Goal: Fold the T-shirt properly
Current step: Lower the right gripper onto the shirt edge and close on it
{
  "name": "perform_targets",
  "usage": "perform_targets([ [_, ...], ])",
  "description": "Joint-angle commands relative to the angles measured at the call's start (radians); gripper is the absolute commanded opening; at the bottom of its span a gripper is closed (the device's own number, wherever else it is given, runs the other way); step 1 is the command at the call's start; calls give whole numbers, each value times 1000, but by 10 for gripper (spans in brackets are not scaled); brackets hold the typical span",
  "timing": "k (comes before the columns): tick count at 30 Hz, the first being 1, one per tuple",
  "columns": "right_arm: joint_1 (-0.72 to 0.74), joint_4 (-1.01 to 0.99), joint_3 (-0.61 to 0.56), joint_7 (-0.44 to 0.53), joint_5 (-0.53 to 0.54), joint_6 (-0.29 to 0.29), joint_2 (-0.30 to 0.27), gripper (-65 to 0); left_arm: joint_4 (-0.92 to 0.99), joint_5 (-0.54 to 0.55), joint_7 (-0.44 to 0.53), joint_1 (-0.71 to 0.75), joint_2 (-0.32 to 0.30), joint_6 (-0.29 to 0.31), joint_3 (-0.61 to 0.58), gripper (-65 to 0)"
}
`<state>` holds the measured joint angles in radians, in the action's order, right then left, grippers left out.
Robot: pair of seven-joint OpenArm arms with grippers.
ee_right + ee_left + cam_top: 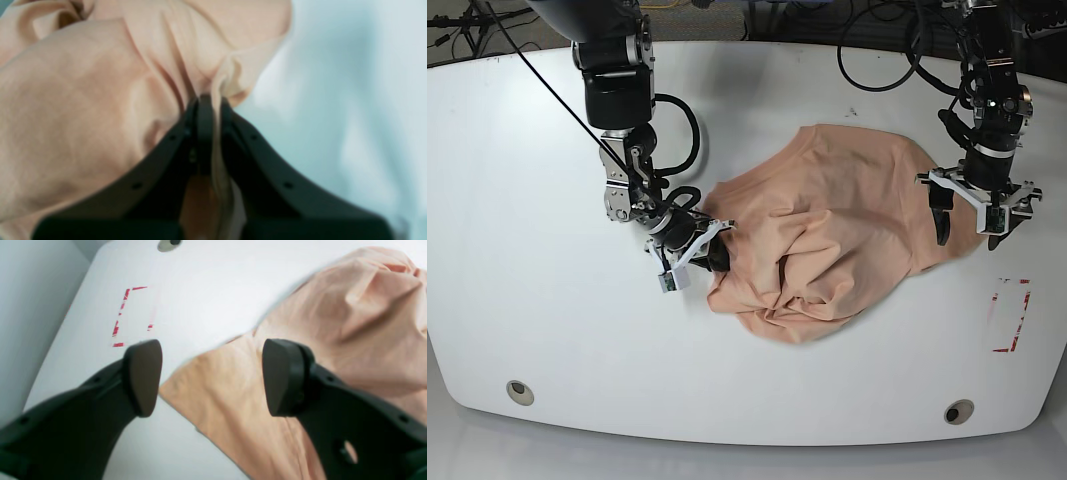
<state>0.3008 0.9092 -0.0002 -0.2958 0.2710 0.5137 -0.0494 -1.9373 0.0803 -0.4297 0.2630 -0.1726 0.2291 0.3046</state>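
Note:
The peach T-shirt (pixel 827 230) lies crumpled in a heap on the middle of the white table (pixel 527 300). My right gripper (pixel 720 245), on the left of the base view, is shut on a bunched fold at the shirt's left edge; the right wrist view shows cloth (pixel 83 100) pinched between the closed fingers of the gripper (pixel 210 100). My left gripper (pixel 967 228) is open and empty well above the shirt's right edge. In the left wrist view its fingertips (pixel 210 376) straddle a flat edge of the shirt (pixel 333 323).
Red tape corner marks (pixel 1010 315) sit on the table right of the shirt, also in the left wrist view (pixel 123 316). Round holes sit near the front corners of the table (pixel 519 391) (pixel 959 411). Black cables (pixel 877 50) run along the back edge.

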Motion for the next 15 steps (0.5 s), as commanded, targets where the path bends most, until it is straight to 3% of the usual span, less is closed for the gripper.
perform_targets([
  [1,20,-6,-1,-38,-25,-14,-8,-634,-14,3,22,-14,-10,-4,8,-212],
  [15,29,14,-2,-22,-12,-13,-13,-647,59,-4,-28,-129,-20,-4,52,-209],
])
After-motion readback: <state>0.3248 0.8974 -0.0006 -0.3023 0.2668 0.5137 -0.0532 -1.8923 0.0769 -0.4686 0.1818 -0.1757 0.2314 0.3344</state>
